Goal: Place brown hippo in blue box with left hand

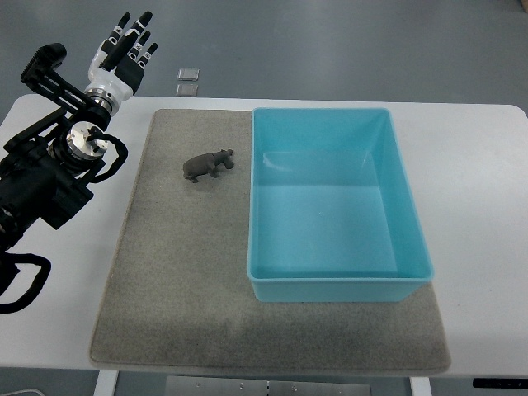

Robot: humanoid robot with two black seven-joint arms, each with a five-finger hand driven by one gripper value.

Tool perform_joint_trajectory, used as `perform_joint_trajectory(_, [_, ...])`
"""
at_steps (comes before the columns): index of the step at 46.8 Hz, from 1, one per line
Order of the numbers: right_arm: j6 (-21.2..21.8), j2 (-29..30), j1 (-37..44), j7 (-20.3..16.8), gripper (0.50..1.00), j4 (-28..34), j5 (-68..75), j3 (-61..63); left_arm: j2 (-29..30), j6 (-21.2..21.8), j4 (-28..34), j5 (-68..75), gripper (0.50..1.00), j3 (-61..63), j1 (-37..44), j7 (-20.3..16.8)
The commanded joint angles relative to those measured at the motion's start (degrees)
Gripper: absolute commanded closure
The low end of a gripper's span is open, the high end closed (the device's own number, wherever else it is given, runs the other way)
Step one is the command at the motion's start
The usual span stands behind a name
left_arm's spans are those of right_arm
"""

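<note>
Grey felt mat (165, 272) covers most of my white worktop (478, 190), with bare white margin showing along both sides. One brown hippo (208, 165) stands on the mat, just beside the blue box's (257, 198) left wall, not touching it, open mat all round. One box, empty, sitting on the mat's right half. My left hand (124, 51) hovers past the worktop's far left corner, fingers (142, 25) straight and close together, holding nothing, well apart from the hippo. Two small square tiles (187, 81) lie on the floor beyond the far edge.
</note>
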Motion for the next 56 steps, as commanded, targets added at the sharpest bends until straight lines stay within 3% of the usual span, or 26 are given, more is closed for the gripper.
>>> perform_joint_trajectory(1, [0.0, 0.0, 0.0, 0.0, 0.564, 0.0, 0.0, 0.0, 0.0, 0.0, 0.0, 0.0, 0.506, 0.0, 0.0, -0.1])
perform_joint_trajectory(56, [0.0, 0.0, 0.0, 0.0, 0.564, 0.0, 0.0, 0.0, 0.3, 0.9, -0.1, 0.7, 0.506, 0.6, 0.1, 0.0])
